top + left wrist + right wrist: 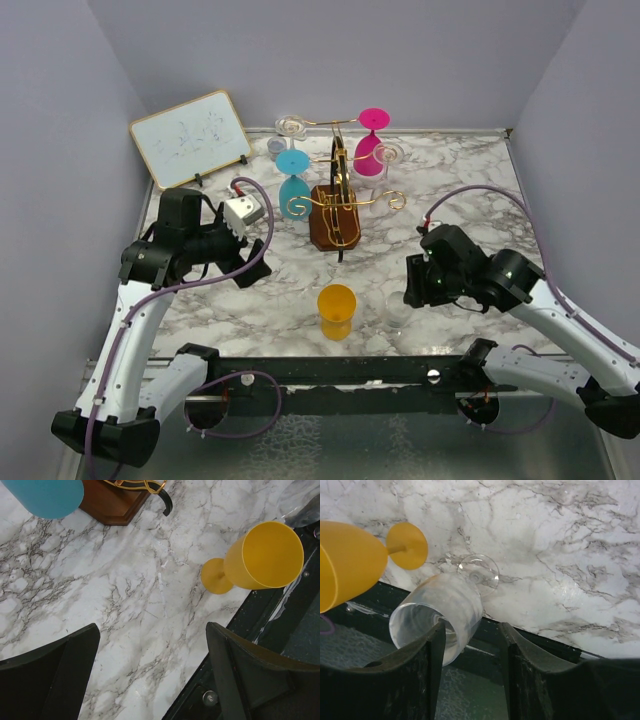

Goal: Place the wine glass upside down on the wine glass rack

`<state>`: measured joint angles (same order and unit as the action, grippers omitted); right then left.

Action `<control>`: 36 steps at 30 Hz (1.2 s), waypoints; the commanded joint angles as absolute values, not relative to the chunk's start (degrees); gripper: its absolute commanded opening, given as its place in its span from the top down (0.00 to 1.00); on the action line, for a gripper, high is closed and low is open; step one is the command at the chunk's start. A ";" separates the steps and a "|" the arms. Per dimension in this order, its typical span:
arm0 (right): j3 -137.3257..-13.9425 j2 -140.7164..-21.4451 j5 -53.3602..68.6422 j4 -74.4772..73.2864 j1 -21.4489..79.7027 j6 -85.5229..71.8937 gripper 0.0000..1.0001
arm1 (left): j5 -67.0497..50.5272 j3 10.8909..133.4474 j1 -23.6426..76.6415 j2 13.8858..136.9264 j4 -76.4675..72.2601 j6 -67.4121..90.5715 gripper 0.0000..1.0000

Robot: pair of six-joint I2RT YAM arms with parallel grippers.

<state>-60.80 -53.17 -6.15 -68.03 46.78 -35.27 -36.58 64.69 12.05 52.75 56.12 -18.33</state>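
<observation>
At the right claw's (pixel 472 627) fingers, apparently up against one of them, is the clear wine glass (pixel 447 605), upright on the table (pixel 560 555) at its near edge. The claw is roughly half open with only one side of the bowl's rim in line with its gap. There's a visible gap to the other finger, so no grip yet.

The left claw (pixel 152 629) is spread wide and empty.

Handling guess: light, rigid, slick, thin-walled and easy to crack, so squeeze gently. Best hold is probably mid-bowl below the rim, leaving stem and foot free for the flip.

The yellow glass (pixel 350 562) is just left of the right claw and easy to knock. The wine glass rack (pixel 335 215) is well beyond the claw, to its left.
</observation>
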 commanded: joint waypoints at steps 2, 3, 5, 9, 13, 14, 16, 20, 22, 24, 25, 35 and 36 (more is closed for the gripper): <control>-57.89 -53.53 -4.59 -67.76 46.85 -35.35 0.55 | -35.82 64.50 11.65 51.34 55.23 -18.27 0.09; -57.31 -53.51 -4.93 -67.54 46.82 -35.52 0.55 | -35.77 64.39 11.54 51.25 55.12 -18.28 0.09; -56.38 -53.60 -5.15 -67.02 46.84 -35.67 0.58 | -35.77 64.51 11.42 51.10 55.15 -18.37 0.09; -54.97 -55.21 -5.88 -65.92 46.85 -35.64 0.64 | -35.68 64.52 11.27 50.66 55.53 -18.63 0.09; -54.76 -57.22 -6.69 -65.04 46.84 -35.19 0.73 | -35.68 64.43 11.17 50.24 55.39 -18.73 0.09; -54.65 -57.80 -6.73 -64.84 46.85 -35.05 0.74 | -35.67 64.35 11.16 50.15 55.37 -18.72 0.09; -54.35 -58.73 -6.08 -64.12 46.82 -34.86 0.91 | -35.68 64.44 11.06 50.01 55.44 -18.74 0.09; -56.38 -58.27 -9.23 -67.52 46.85 -36.08 0.99 | -35.91 64.82 11.07 49.79 55.68 -18.32 0.09; -60.54 -55.47 -12.49 -70.62 46.85 -37.35 0.99 | -36.13 65.21 11.05 49.86 55.89 -18.11 0.09; -64.87 -52.20 -15.40 -72.80 46.85 -38.75 0.99 | -36.49 65.86 11.07 49.99 56.19 -18.15 0.09; -67.08 -50.91 -16.53 -73.80 46.85 -39.30 0.99 | -36.66 66.26 11.07 50.12 56.47 -18.11 0.09; -89.21 -47.76 -22.41 -75.67 46.85 -37.50 0.99 | -44.10 73.03 10.99 50.99 58.81 -16.96 0.09; -91.07 -47.56 -21.28 -74.64 46.85 -36.78 0.99 | -44.77 74.22 10.94 51.03 59.03 -16.97 0.09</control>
<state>-84.49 -48.40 -19.90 -77.14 46.76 -38.68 -39.64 69.73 11.31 51.35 57.98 -17.69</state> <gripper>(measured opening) 0.154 0.906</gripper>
